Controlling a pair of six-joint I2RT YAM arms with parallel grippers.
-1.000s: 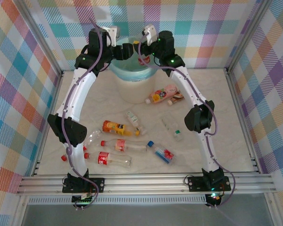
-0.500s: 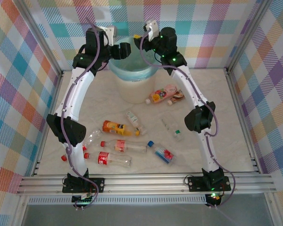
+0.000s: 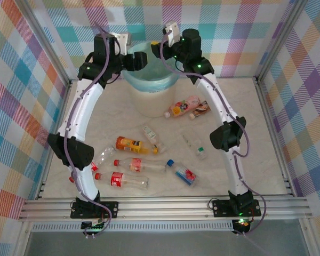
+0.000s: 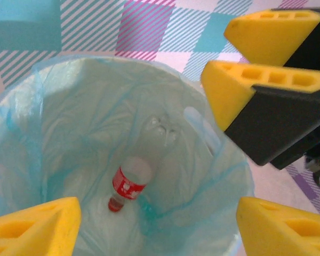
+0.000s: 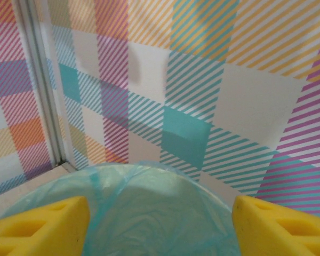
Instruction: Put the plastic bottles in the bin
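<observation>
Hovering over the bin (image 3: 149, 98) at the table's (image 3: 250, 122) 12 o'clock edge, both hands are empty. The left hand (image 4: 159, 216) has its yellow fingers spread wide above the mouth with nothing between them, and the right hand (image 5: 161, 213), at about 1 o'clock on the rim, is likewise parted on nothing. One red-labelled bottle (image 4: 130, 181) already lies at the bottom of the teal liner (image 4: 58, 133). The other plastic bottles lie flat on the table. A pink bottle (image 3: 188, 104) and a brown-orange bottle (image 3: 202, 108) sit close together just beside the bin's base at its 4 o'clock. An orange-yellow bottle (image 3: 129, 143) is near the centre, a small clear bottle (image 3: 195, 146) at 4 o'clock from centre, a blue-labelled bottle (image 3: 181, 172) toward 6 o'clock, and a red-labelled clear bottle (image 3: 129, 181) near 7 o'clock by the left arm. They look empty, so I judge them very light, thin-walled and springy. A hard squeeze would dent them, and their smooth round sides would let them roll away or squirt out of the pads. The best hold is probably from above, across the middle of the body on the label, with the fingers crosswise to the long axis. The neck and cap end is narrow and off balance. The close pair by the bin leaves little room for a finger between them.
</observation>
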